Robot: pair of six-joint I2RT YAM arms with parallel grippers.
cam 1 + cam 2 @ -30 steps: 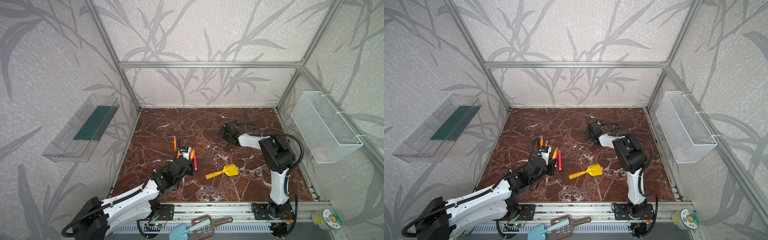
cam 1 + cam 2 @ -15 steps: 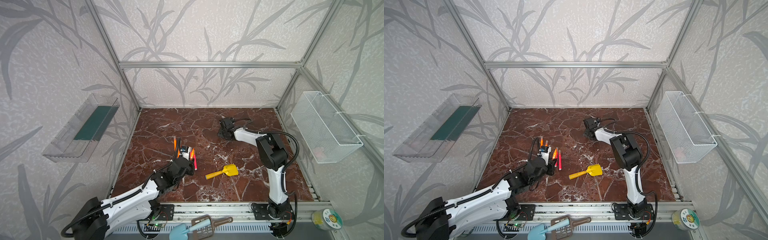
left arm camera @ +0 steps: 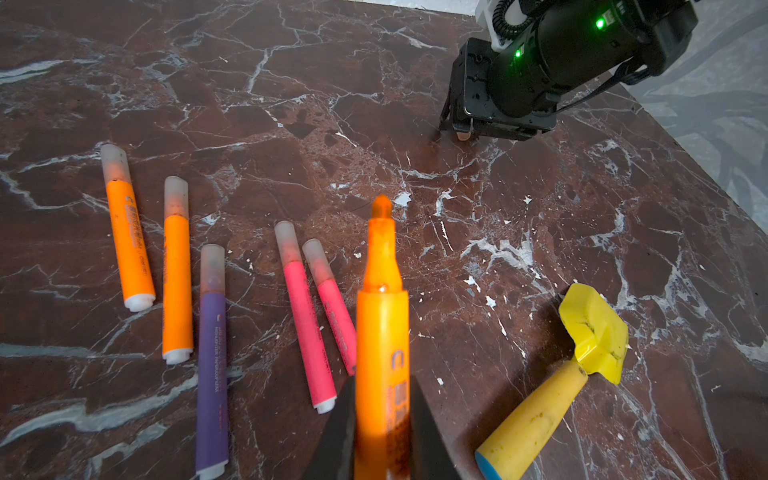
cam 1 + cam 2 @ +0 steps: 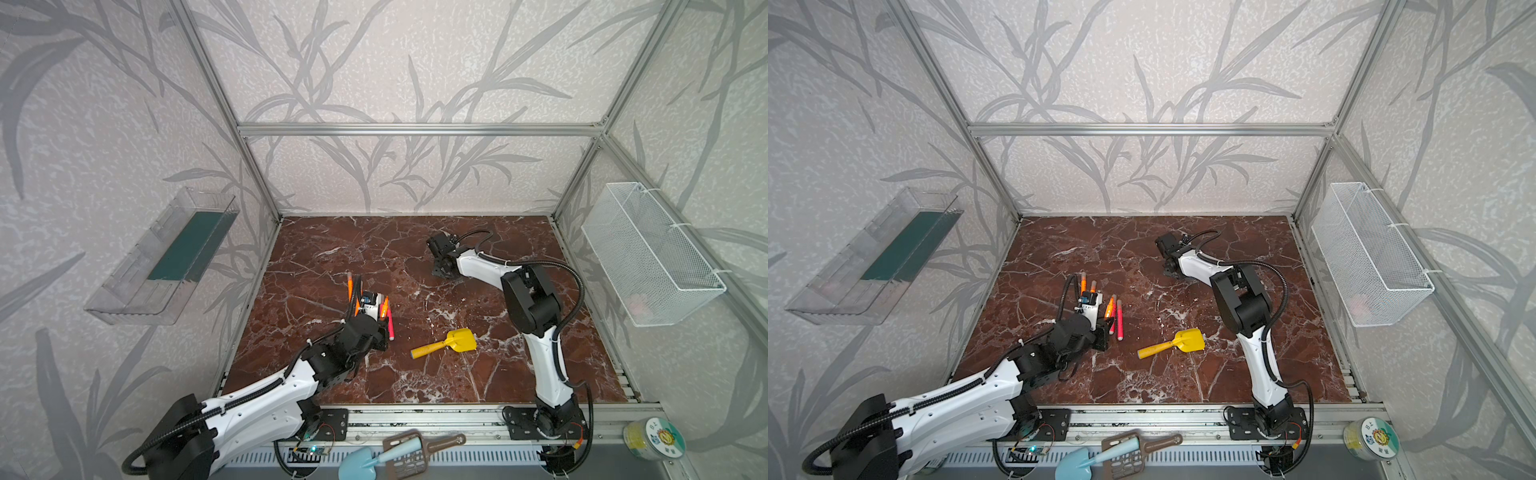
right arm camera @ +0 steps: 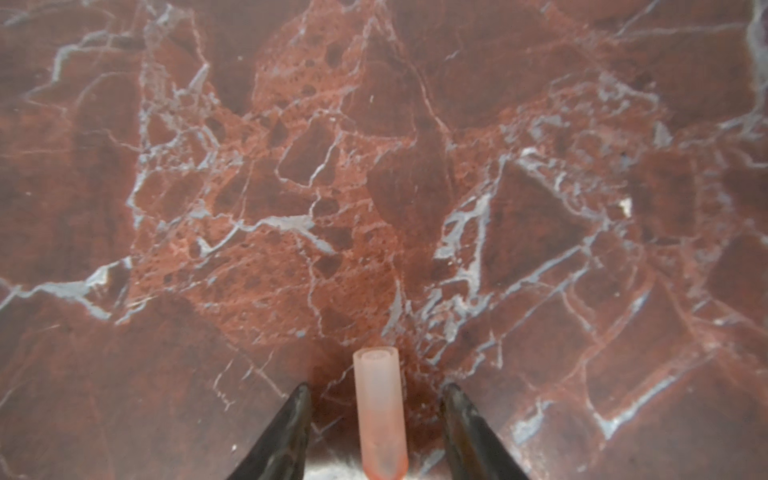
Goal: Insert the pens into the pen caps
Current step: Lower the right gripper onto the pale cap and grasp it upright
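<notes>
Right arm's swung a bit further back-left since a sec ago, and its pincer has narrowed. Nearest me, the left pincer [image 3: 382, 378] is clamped on an uncapped orange pen [image 3: 381, 332], tip pointing away. Just beside it, 5 capped pens lie on the desk [image 3: 540, 249]: orange pair [image 3: 126, 232], purple one [image 3: 212, 353], pink pair [image 3: 307, 324]. Yellow shovel [image 4: 446, 345] is off to the rt. Further back, the right pincer [image 5: 378, 388] sits low w/ jaws apart either side of a loose pen cap [image 5: 380, 415] on the marble. There's a gap both sides, so not gripping it afaict.
</notes>
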